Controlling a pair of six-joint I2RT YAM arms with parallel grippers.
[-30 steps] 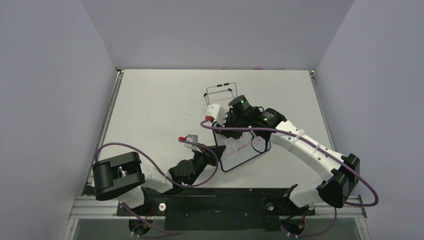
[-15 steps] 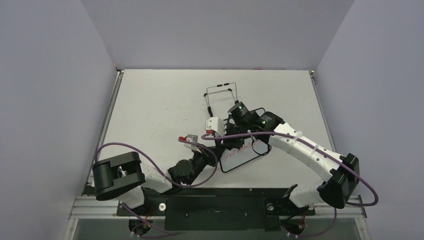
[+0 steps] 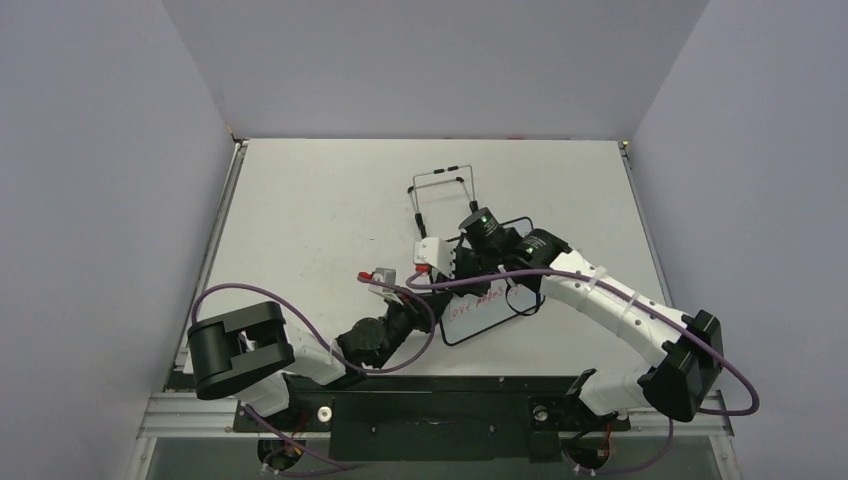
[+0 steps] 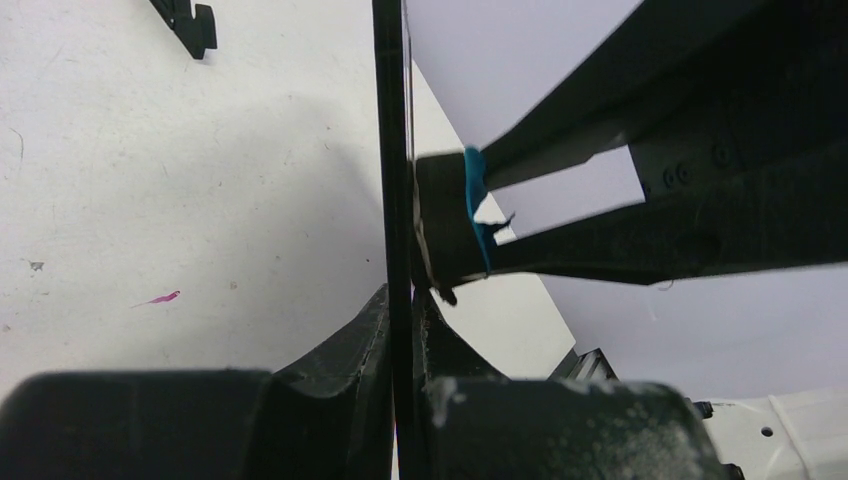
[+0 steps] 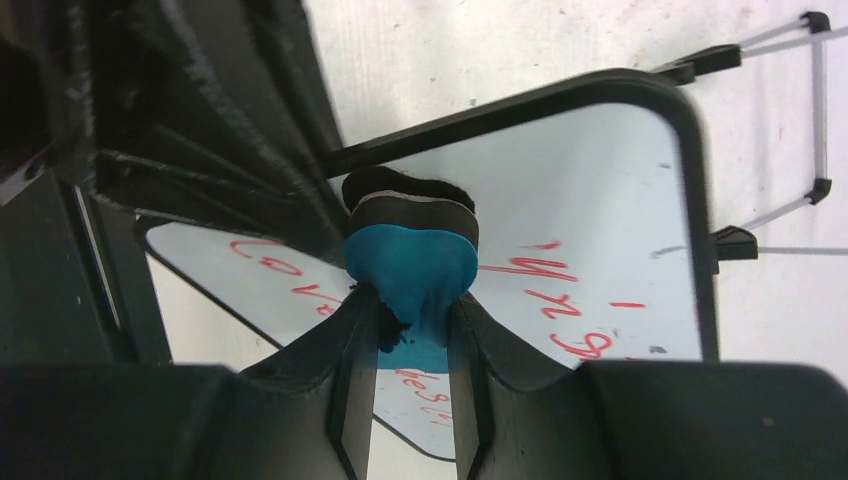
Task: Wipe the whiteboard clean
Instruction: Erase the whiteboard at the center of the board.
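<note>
Whiteboard (image 5: 600,180) w/ red writing, pinched by left end effector (image 4: 400,310); right end effector (image 5: 410,320) pinches eraser (image 5: 410,262).

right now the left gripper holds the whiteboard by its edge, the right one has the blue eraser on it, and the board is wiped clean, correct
Not clean: the right wrist view shows red writing on the whiteboard. The rest stands: the left gripper clamps its edge and the right gripper holds the blue eraser against it.

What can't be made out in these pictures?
- Top view: red writing on the whiteboard, too small, partly under the right arm.
- Right wrist view: middle of writing, behind blue eraser.
- Left wrist view: board face, seen edge-on.
- Right wrist view: wire stand, cut by frame edge.
</note>
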